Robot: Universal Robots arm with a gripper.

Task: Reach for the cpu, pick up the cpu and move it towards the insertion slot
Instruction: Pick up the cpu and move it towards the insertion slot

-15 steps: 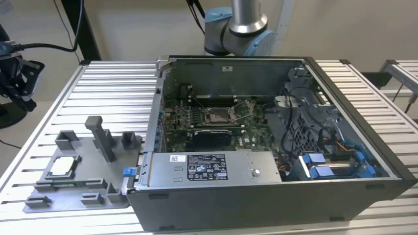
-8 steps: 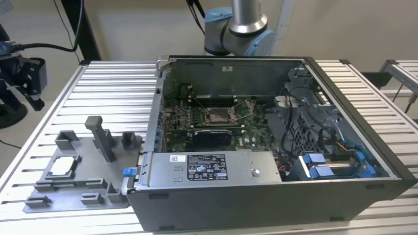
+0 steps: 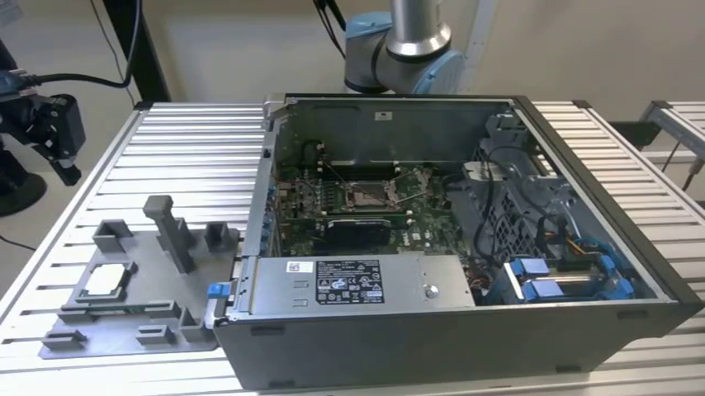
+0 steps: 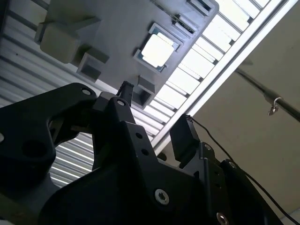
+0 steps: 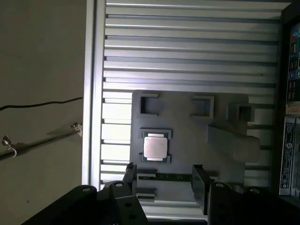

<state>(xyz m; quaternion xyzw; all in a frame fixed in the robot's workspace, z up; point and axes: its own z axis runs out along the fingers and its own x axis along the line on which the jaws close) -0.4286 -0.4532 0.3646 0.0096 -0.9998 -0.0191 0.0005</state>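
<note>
In the exterior view the arm [image 3: 410, 37] runs off the top edge, and its lower part is hidden behind the computer case [image 3: 441, 330]. The slot [image 3: 369, 195] inside is too small to show its contacts, and the counter [image 3: 198, 132] is cut by three edges. In the second wrist view the black body of the gripper [image 4: 154, 101] covers part of the grey tray [image 4: 117, 33], and glare washes out the top of the chip [image 4: 157, 49]. In the first wrist view the fingers [image 5: 199, 183] are cut off at their roots.
</note>
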